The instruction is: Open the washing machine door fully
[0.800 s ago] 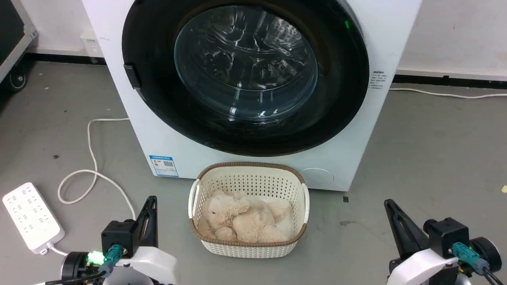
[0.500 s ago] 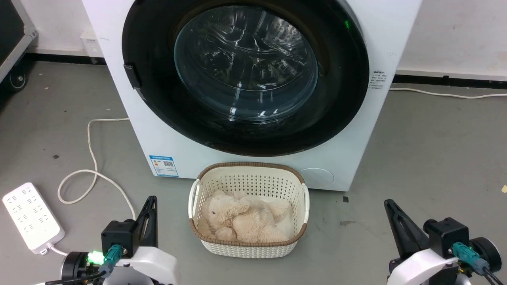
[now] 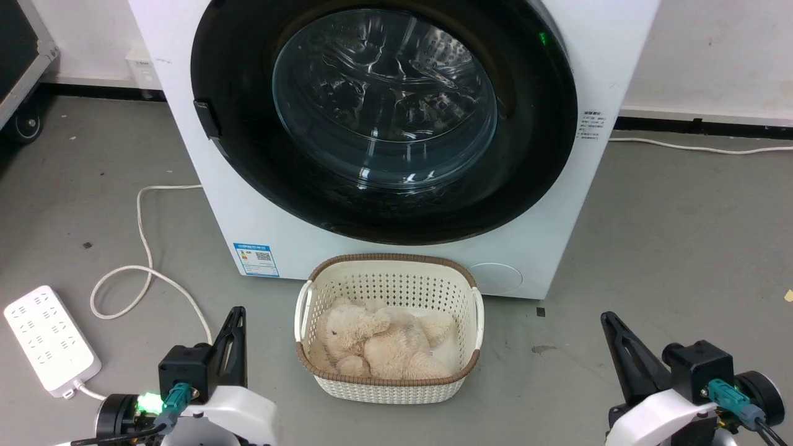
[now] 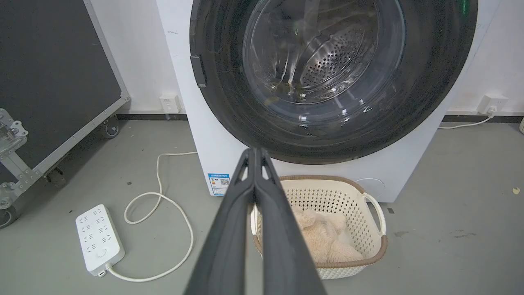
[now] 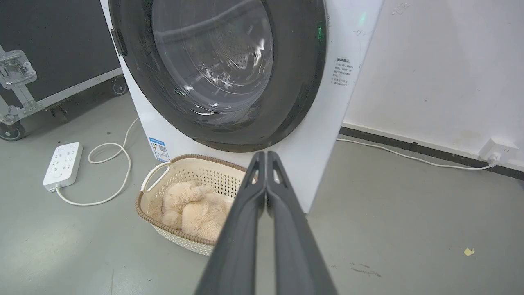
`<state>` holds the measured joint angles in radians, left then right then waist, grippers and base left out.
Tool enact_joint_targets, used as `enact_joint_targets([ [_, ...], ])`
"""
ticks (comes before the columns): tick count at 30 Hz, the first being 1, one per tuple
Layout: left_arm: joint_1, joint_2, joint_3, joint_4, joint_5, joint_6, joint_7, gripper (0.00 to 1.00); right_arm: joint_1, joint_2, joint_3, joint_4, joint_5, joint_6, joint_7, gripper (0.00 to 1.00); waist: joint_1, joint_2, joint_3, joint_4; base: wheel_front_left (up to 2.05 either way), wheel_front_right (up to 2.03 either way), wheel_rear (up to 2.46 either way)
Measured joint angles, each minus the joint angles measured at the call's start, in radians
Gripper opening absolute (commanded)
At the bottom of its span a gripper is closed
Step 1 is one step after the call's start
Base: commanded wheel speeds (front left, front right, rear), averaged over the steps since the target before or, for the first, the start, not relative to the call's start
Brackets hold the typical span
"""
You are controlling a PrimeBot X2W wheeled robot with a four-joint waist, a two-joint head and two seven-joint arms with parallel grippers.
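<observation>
My left end effector (image 3: 237, 311) and right end effector (image 3: 607, 317), both pinched closed and empty, face the unopened washing machine door (image 3: 384, 124); best I hook its nine-o'clock tab (image 3: 207, 119).

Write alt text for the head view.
The washing machine door is closed on the white washing machine. A basket with a plush toy sits before it; left gripper and right gripper are at the lower corners.

We see the large round glossy black washing machine door (image 3: 533, 155) cut off at the top; print on the small blue label (image 3: 255, 258) below it is unreadable.
</observation>
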<state>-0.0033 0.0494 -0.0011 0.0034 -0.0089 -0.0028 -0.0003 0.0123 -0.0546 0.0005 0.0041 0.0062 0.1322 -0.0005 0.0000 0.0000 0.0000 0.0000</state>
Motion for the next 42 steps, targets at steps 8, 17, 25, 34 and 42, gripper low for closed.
enact_joint_targets([
  [8,0.000,0.000,0.000,0.000,0.000,0.000,0.000,0.00,0.000,0.000,0.000,0.000,0.000,0.000,0.000,0.00,0.0000,0.0000,0.000,0.000,0.00,0.00,0.00],
  [17,0.000,0.000,0.000,0.000,0.000,0.000,0.000,0.00,0.000,0.000,0.000,0.000,0.000,0.000,0.000,0.00,0.0000,0.0000,0.000,0.000,0.00,0.00,0.00],
  [25,0.000,0.000,0.000,0.000,0.000,0.000,0.000,0.00,0.000,0.000,0.000,0.000,0.000,0.000,0.000,0.00,-0.0001,0.0000,0.000,0.000,0.00,0.00,0.00],
  [34,0.000,0.000,0.000,0.000,0.000,0.000,0.000,0.00,0.000,0.000,0.000,0.000,0.000,0.000,0.000,0.00,0.0000,0.0000,0.000,0.000,0.00,0.00,0.00],
  [42,0.000,0.000,0.000,0.000,0.000,0.000,0.000,0.00,0.000,0.000,0.000,0.000,0.000,0.000,0.000,0.00,0.0000,0.0000,0.000,0.000,0.00,0.00,0.00],
])
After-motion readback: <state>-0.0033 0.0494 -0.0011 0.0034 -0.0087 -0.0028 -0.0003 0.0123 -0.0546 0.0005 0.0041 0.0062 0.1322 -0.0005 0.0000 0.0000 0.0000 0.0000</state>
